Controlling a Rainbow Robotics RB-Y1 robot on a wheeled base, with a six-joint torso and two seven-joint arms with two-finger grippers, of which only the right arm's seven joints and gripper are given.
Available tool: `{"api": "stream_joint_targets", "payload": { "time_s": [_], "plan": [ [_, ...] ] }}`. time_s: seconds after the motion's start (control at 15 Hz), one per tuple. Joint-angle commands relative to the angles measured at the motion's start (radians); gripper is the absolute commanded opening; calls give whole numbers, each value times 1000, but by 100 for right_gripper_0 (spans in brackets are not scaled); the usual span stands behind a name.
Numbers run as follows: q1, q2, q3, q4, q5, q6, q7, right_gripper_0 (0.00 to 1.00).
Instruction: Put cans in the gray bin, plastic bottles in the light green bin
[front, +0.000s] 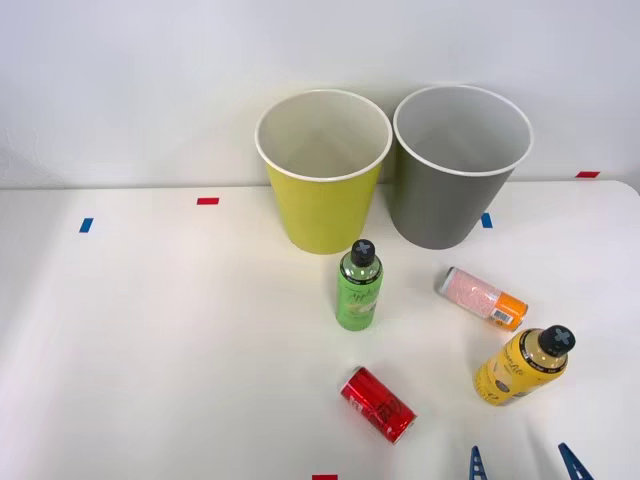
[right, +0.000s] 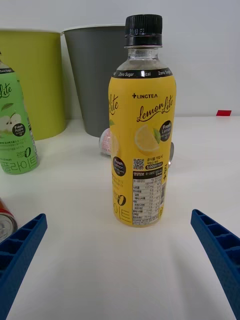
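Blue fingers of the right gripper stand wide apart at the table's front edge, holding nothing, facing the upright yellow-orange bottle. Behind it lies what seems the pink can. Green bottle stands mid-table, red can lies near front; light green bin and gray bin sit at the back edge.

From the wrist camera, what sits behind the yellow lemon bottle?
Behind the yellow black-capped plastic bottle lies the pale pink can, mostly covered by it, only its ends peeking out. Farther back stands the round gray bin.
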Motion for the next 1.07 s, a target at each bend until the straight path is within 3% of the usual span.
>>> {"api": "stream_joint_targets", "payload": {
  "time_s": [0.07,1.07],
  "plan": [
    [0,0,0,0,0,0,0,100],
    [0,0,0,0,0,0,0,100]
  ]
}}
